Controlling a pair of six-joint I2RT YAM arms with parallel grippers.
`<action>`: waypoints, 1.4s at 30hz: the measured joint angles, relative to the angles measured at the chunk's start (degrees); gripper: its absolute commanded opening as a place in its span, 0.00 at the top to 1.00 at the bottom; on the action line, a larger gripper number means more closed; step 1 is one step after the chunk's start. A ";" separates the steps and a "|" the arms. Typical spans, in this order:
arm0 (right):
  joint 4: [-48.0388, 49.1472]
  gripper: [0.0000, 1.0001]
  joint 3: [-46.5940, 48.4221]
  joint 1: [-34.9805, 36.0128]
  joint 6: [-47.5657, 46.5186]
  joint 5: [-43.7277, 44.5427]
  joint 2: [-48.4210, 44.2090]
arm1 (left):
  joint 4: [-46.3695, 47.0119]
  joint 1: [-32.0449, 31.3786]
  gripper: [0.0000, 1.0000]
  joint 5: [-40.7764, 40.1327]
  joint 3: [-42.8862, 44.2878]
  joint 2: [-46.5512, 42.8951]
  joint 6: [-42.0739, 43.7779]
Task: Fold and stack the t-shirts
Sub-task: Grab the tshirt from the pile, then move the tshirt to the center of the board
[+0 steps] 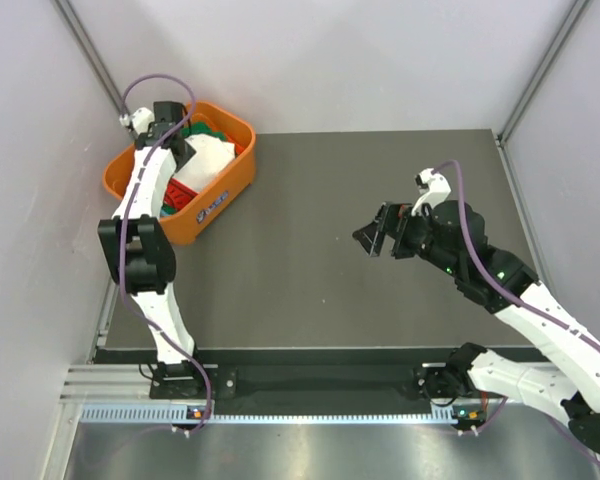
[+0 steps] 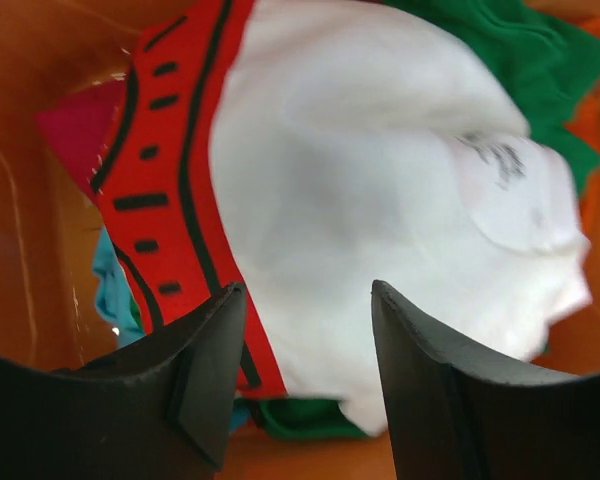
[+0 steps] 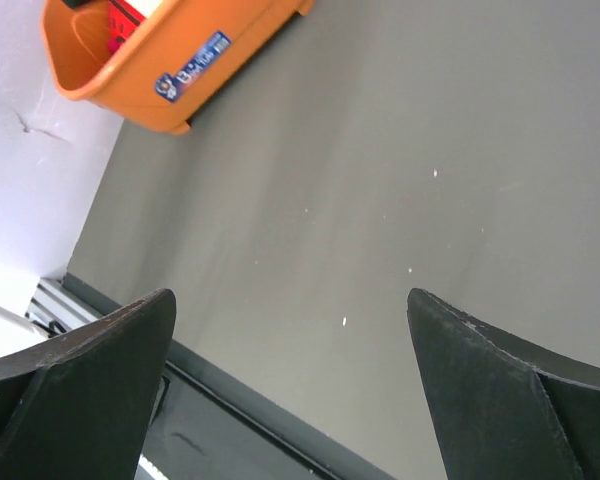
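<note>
Left gripper (image 2: 308, 300): jaws apart, hanging over white t-shirt (image 2: 360, 180), likely for pickup.
Right gripper (image 3: 290, 300): hovering agape, well clear of basket (image 1: 215, 205).

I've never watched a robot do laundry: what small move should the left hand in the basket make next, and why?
Probably close on the white t-shirt and lift it out. The left hand sits open inside the orange basket, that shirt showing between its fingers, nothing gripped yet.
</note>
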 measured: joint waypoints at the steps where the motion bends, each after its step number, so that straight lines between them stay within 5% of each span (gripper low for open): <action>1: 0.44 0.00 0.00 0.00 -0.20 0.00 -0.09 | 0.44 0.90 0.40 -0.37 -0.07 1.22 -0.26; 6: 1.64 0.00 0.00 0.00 -1.97 0.00 0.11 | 5.49 1.64 0.30 -3.13 -1.62 3.54 0.20; 8: 2.12 0.00 0.00 0.00 -2.60 0.00 0.74 | 8.24 1.33 0.34 -3.98 -1.60 4.61 1.09; 10: 2.49 0.00 0.00 0.00 -3.08 0.00 1.77 | 9.88 1.18 0.59 -4.11 -1.25 6.03 1.75; 11: 2.60 0.00 0.00 0.00 -3.32 0.02 2.40 | 10.67 1.16 0.98 -4.09 -0.83 7.08 2.25; 12: 2.62 0.00 0.00 0.00 -3.52 0.02 3.04 | 11.04 1.18 1.00 -4.09 -0.68 7.72 2.58; 22: 2.43 0.00 0.26 0.00 -4.28 0.04 6.19 | 16.94 -0.68 1.00 1.09 -0.66 5.49 3.87; 36: 2.14 0.00 1.68 0.00 -4.28 1.60 5.79 | 40.89 -17.90 1.00 13.22 6.86 -11.61 8.20; 42: 1.49 0.00 1.49 0.00 -2.84 2.54 2.91 | 43.60 -18.01 1.00 20.35 -6.10 -25.24 6.84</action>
